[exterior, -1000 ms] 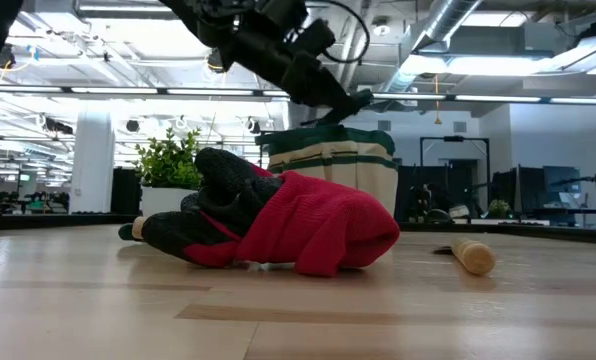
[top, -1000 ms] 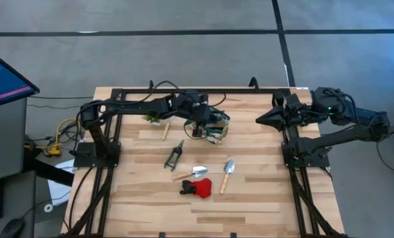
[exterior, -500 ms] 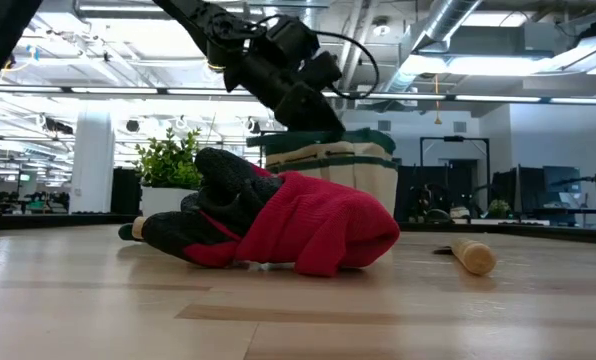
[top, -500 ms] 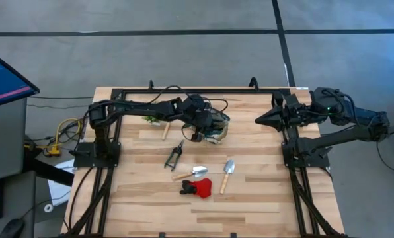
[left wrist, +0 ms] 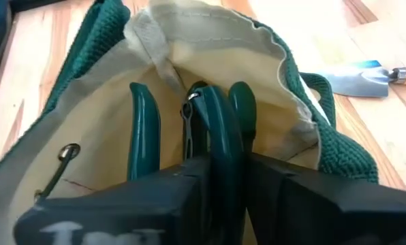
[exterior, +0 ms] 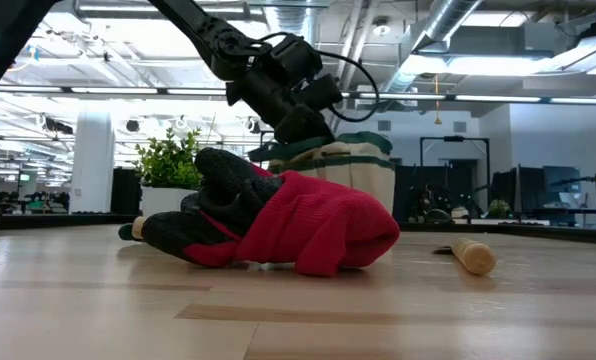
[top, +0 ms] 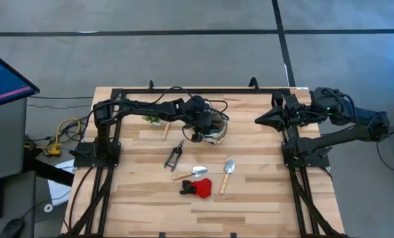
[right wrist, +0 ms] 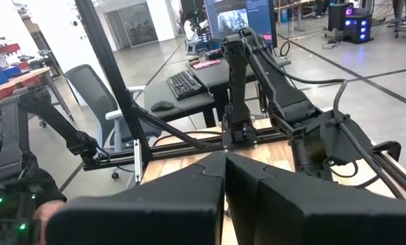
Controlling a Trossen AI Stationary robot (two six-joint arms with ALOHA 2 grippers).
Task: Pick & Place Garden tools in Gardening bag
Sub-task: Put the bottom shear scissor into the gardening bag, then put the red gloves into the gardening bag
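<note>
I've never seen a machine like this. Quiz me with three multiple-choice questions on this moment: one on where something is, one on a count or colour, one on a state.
1. Where is the left gripper?
A. at the mouth of the bag
B. over the red glove
C. off the table

2. How many silver trowel blades lie between the bag and the red glove?
A. none
B. two
C. five

3. What does the left gripper hold?
A. nothing
B. a green-handled tool
C. the plant

Answers:
1 A: its wrist view looks straight into the bag.
2 B: one trowel and another trowel lie there.
3 B: its fingers clamp the green-handled tool.
</note>
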